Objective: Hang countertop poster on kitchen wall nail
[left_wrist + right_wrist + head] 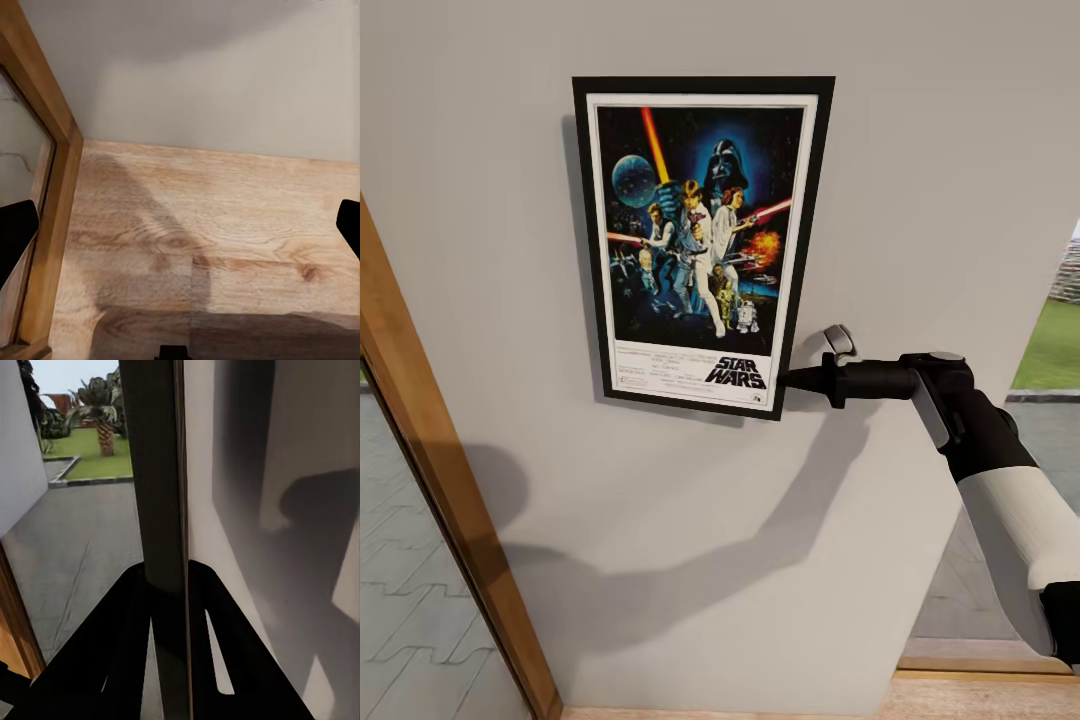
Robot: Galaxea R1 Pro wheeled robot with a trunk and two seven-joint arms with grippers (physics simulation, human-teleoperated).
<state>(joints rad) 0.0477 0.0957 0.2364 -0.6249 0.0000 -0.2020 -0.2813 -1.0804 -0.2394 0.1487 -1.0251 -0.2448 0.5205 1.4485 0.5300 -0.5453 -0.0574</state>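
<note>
— Firstly, item one: poster (pixel 700 245). Location?
— Just in front of off-white wall (pixel 920 180), portrait, slightly tilted. Black frame, white border, dark blue artwork with figures and lightsabers, title block at bottom. Shadow thrown on wall along one side and below.

— Held by what?
— Right gripper (pixel 788 379), closed on lower right edge of frame. Seen edge-on from right wrist: dark frame edge (pixel 157 510) pinched between two black fingers (pixel 225 645), wall close behind, shadow of arm across it.

— Right arm?
— Black forearm and wrist, white upper segment (pixel 1015 520), reaching in from right side of head view.

— Left gripper?
— Black fingertips (pixel 15 232) at opposite edges of left wrist view, set wide apart, nothing between. Pointed down at floor.

— Surroundings, outward?
— Wooden frame (pixel 440 500) slanting along left of head view, pale patterned surface (pixel 420 620) beyond it. Light wood-grain floor (pixel 225 247) meeting wall base, crossed by shadow. Opening to right of wall: grey paving (pixel 75 547), green lawn (pixel 1052 345), palm-like plants (pixel 101 412) farther off.

— Nail?
— Cannot tell; spot behind poster hidden.
</note>
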